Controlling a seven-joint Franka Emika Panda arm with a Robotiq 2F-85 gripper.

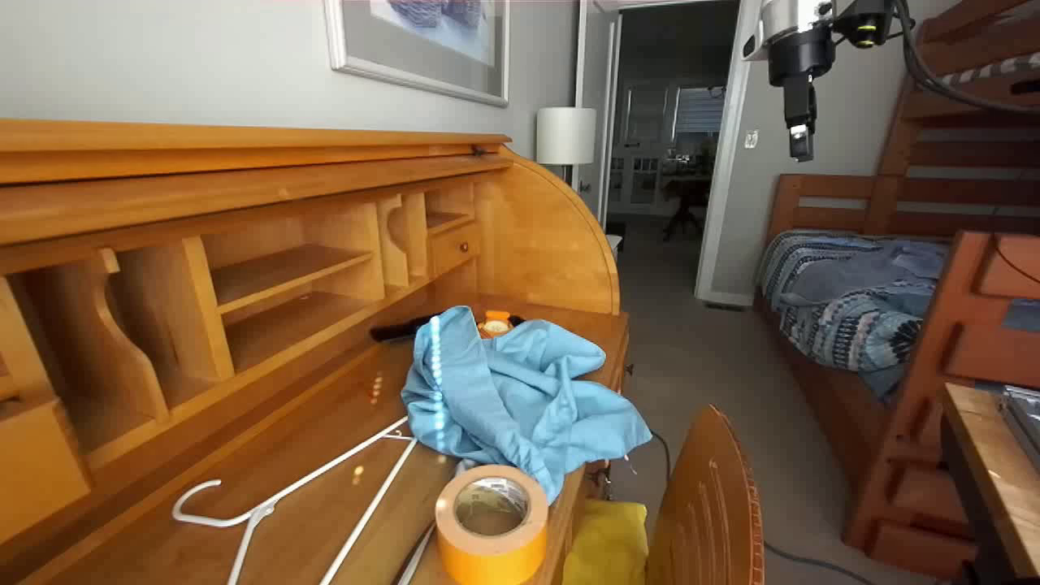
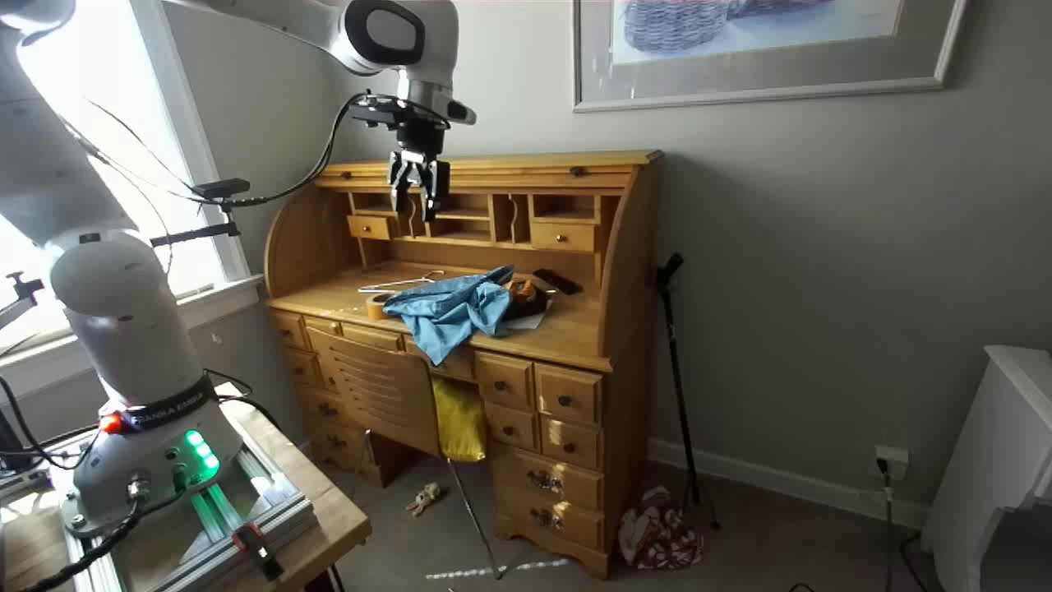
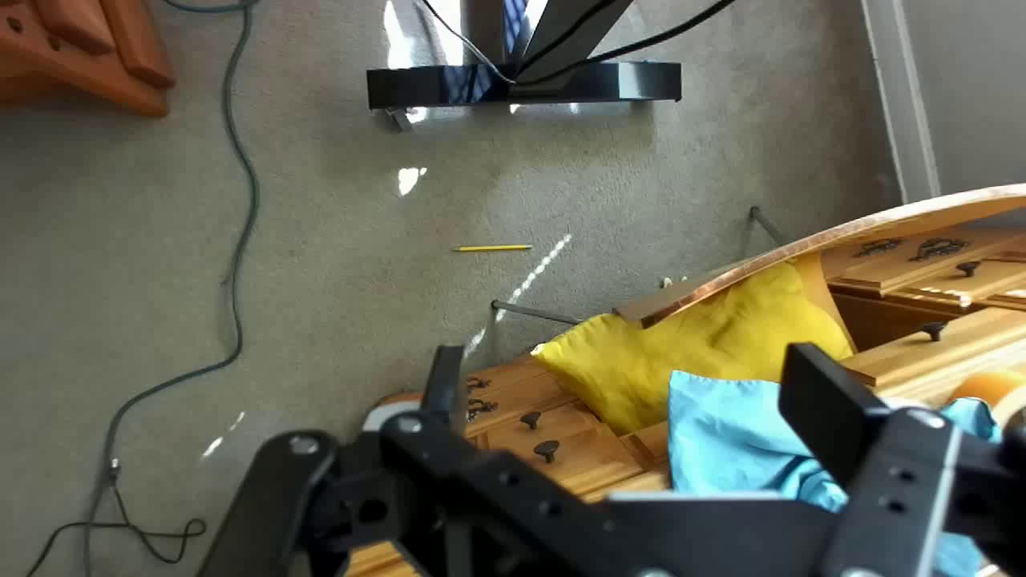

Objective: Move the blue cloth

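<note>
Black two-finger gripper (image 2: 418, 199) wide, empty, upper left-centre of an exterior view; wrinkled sky-blue fabric cloth (image 2: 454, 307) near frame centre on brown wooden desk (image 2: 582, 330). Best pinch: raised fold, clear of round orange tape roll (image 1: 492, 556).

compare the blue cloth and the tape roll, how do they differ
The blue cloth is light blue; the tape roll is yellow-orange. The blue cloth is crumpled into loose folds; the tape roll is a neat ring. The blue cloth is clearly larger than the tape roll. Part of the blue cloth overhangs the desk; the tape roll doesn't. Both rest on the desk.
</note>
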